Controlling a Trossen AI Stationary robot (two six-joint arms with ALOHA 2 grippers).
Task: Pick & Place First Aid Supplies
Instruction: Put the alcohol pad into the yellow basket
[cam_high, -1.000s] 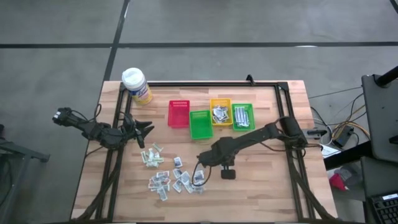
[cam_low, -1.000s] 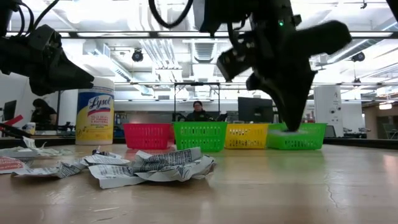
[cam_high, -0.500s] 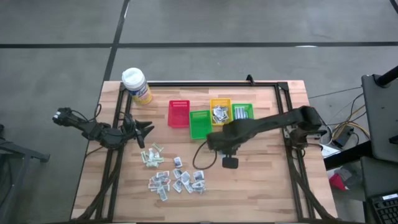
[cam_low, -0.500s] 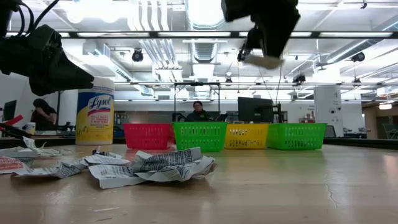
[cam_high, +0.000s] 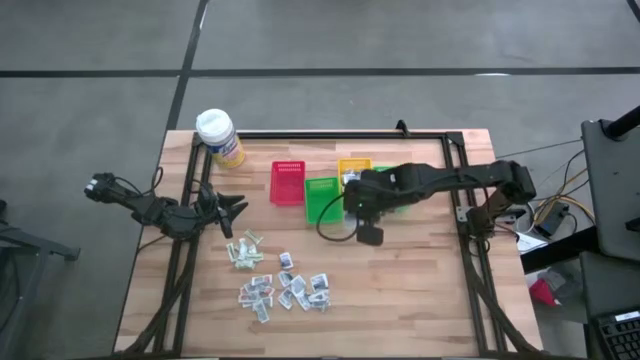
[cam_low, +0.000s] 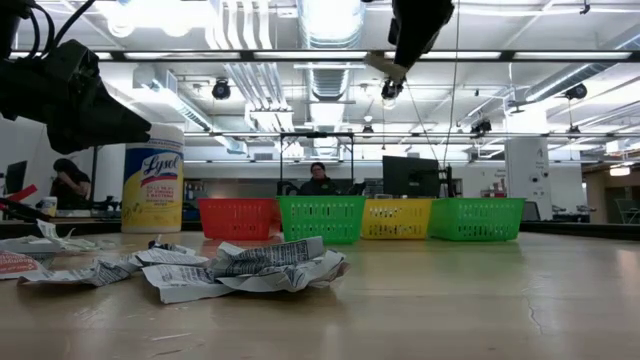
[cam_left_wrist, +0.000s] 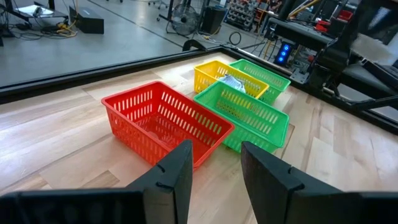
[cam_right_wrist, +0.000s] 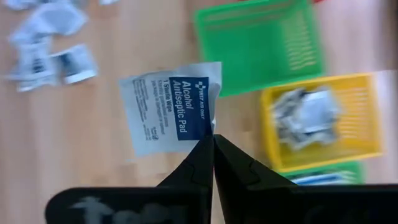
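Observation:
The first aid supplies lie as a heap of small flat packets (cam_high: 276, 281) on the wooden table's near left, seen as crumpled wrappers (cam_low: 240, 268) in the low view. My right gripper (cam_right_wrist: 213, 142) is shut on one white and blue alcohol pad packet (cam_right_wrist: 169, 116), high above the table (cam_low: 398, 62), just in front of the yellow bin. My left gripper (cam_left_wrist: 214, 174) waits open at the table's left (cam_high: 236, 208), with nothing between its fingers. My right gripper pinches the packet's edge, near a corner (cam_right_wrist: 210, 132), between its two fingertips. The fingers slant steeply down from above. The packet is lifted clear and sticks out flat beyond the fingertips, its printed face toward the wrist camera.
A row of small bins stands at the far middle: red (cam_high: 287, 182), green, yellow (cam_high: 354, 170) with silvery packets inside, and a second green one (cam_high: 395, 180) partly under my right arm. A yellow bottle with a white cap (cam_high: 219, 137) stands at the far left corner.
My right gripper has risen from the heap and moved toward the table's far edge and the bins, tipping to point more steeply down. It has stayed shut, and the packet has gone up with it, clear of the table.

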